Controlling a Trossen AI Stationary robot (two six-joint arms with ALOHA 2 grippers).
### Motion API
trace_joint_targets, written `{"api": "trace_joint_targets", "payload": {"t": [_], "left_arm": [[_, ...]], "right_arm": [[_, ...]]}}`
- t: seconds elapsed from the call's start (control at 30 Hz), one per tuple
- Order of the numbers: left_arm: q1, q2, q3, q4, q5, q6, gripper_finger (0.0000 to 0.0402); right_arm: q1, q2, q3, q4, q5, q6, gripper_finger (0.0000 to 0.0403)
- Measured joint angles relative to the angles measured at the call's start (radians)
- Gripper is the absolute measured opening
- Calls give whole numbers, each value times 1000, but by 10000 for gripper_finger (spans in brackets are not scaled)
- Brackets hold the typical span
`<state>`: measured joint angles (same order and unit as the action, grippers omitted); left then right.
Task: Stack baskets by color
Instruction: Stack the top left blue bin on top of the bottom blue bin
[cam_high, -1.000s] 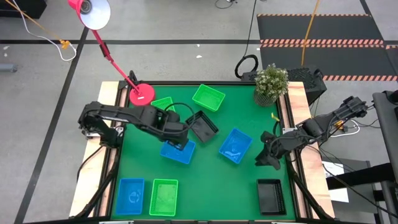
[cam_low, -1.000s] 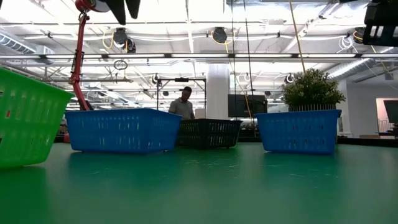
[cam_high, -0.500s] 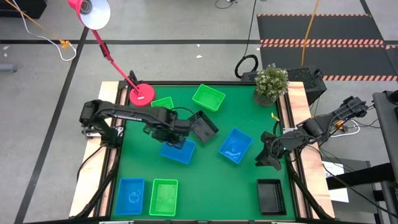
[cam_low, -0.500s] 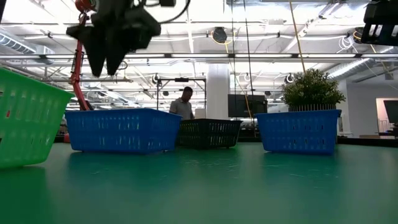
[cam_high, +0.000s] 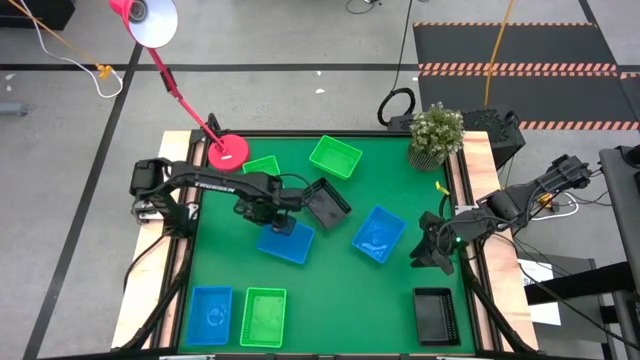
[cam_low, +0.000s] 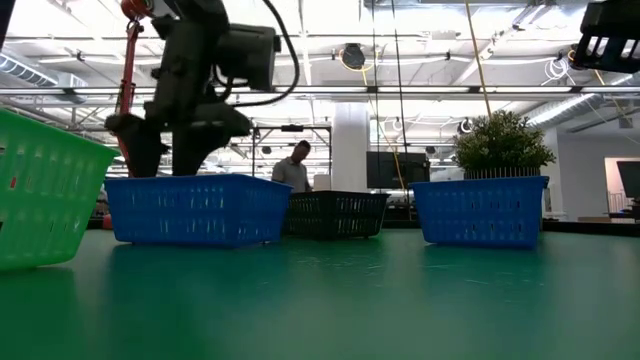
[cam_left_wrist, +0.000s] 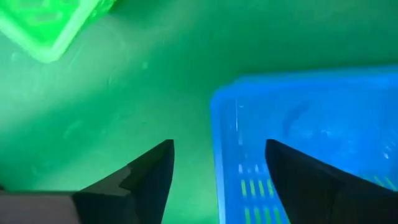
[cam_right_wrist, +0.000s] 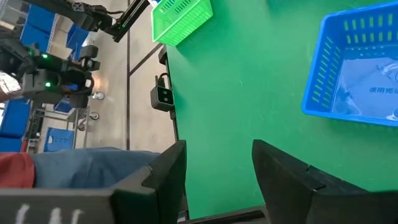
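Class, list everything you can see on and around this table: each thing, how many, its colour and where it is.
Table: one, green top.
Blue baskets: three; two mid-table, one at the high view's bottom left.
Green baskets: three; two top, one bottom left.
Black baskets: two visible; mid-table, bottom right.
Lamp: one, pink; top left.
Potted plant: one; top right.
Person: one, far behind.
Left hand: open, astride a blue basket's wall.
Right hand: open, right edge.

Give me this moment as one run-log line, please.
left pincer: open, straddling blue basket wall | right pincer: open, waiting at table's right edge
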<state>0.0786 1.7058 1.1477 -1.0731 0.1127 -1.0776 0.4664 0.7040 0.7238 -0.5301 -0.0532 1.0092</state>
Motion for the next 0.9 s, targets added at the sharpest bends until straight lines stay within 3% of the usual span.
{"api": "trace_joint_targets", "payload": {"t": [0.6,0.9], "left_arm": [[40,-1,-23,24,49,195,16],[52,-51,15,-67,65,338,8]], "right_arm": [[-35,2,0,4,86,18,176],[-72,2,0,11,138,30,176]]}}
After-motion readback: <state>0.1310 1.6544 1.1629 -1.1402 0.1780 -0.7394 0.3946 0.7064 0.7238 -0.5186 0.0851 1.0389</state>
